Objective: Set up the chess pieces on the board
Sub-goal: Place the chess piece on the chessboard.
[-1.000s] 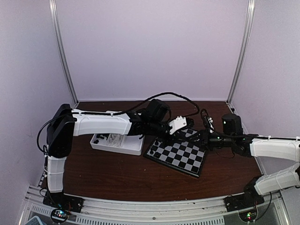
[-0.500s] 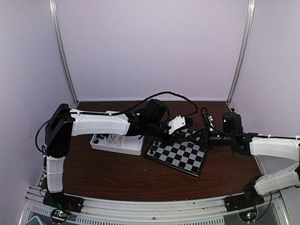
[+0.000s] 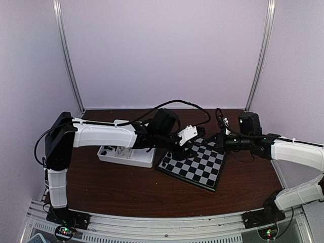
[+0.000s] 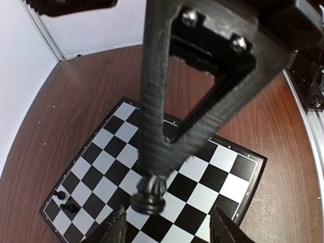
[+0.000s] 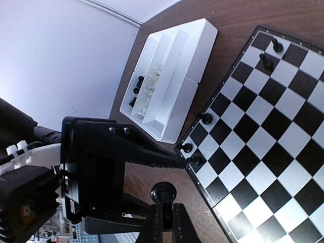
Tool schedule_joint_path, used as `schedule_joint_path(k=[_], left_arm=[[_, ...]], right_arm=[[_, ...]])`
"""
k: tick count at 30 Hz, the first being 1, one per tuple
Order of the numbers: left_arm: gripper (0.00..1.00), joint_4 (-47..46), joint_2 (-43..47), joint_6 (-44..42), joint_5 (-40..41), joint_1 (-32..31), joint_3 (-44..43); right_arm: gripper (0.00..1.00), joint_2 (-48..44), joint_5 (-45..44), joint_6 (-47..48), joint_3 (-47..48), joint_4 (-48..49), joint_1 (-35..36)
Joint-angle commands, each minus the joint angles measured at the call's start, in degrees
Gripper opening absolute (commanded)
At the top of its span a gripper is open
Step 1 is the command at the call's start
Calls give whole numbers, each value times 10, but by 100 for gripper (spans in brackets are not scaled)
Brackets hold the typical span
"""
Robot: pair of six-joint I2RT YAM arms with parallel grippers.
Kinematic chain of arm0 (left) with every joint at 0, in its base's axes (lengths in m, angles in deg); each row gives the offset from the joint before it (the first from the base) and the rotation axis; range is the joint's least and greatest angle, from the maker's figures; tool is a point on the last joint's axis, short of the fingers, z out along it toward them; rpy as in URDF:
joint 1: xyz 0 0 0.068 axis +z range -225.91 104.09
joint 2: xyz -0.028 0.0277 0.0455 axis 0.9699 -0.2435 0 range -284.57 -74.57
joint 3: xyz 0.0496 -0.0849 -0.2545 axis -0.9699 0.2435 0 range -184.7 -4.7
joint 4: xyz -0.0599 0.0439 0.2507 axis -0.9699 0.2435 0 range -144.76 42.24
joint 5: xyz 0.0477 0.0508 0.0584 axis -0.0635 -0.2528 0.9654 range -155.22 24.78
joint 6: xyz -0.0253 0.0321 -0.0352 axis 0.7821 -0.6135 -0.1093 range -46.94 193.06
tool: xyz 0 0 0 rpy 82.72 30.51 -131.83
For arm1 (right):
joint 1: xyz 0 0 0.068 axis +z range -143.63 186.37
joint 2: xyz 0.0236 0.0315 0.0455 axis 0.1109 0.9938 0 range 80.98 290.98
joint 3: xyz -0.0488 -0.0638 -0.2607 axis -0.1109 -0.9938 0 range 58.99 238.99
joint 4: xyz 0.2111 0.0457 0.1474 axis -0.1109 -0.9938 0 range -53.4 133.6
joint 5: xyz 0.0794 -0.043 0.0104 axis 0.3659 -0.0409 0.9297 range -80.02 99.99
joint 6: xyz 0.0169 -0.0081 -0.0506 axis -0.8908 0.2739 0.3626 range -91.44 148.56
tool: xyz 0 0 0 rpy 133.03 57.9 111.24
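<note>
The board (image 3: 195, 167) lies mid-table, a few black chess pieces (image 5: 205, 117) standing along its edge near the tray and two more (image 5: 267, 63) at a far corner. Both grippers meet above the board's far side. My right gripper (image 5: 166, 217) is shut on a black chess piece (image 5: 163, 194), whose round base points outward. In the left wrist view that piece (image 4: 148, 195) hangs from the right gripper's fingers (image 4: 152, 126). My left gripper (image 4: 169, 228) stands open around it, its fingertips (image 4: 114, 228) apart from the piece. Two small black pieces (image 4: 66, 201) sit at the board's corner.
A white divided tray (image 3: 126, 153) with several loose black and white chessmen (image 5: 144, 88) stands left of the board. Cables loop over the table behind the grippers (image 3: 202, 112). Bare brown tabletop (image 3: 131, 187) lies in front of the board.
My left gripper has opened off the black piece while the right gripper has shut on it. The left arm has shifted slightly left and the right arm slightly up over the board.
</note>
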Motion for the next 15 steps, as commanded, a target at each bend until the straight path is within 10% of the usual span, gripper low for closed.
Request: schedule_joint_path(k=[1, 15], left_arm=[[59, -31, 62, 25, 32, 8, 40], [74, 15, 256, 207, 185, 105, 212]], right_arm=[[0, 12, -61, 119, 70, -159, -1], [0, 113, -187, 243, 238, -339, 82]])
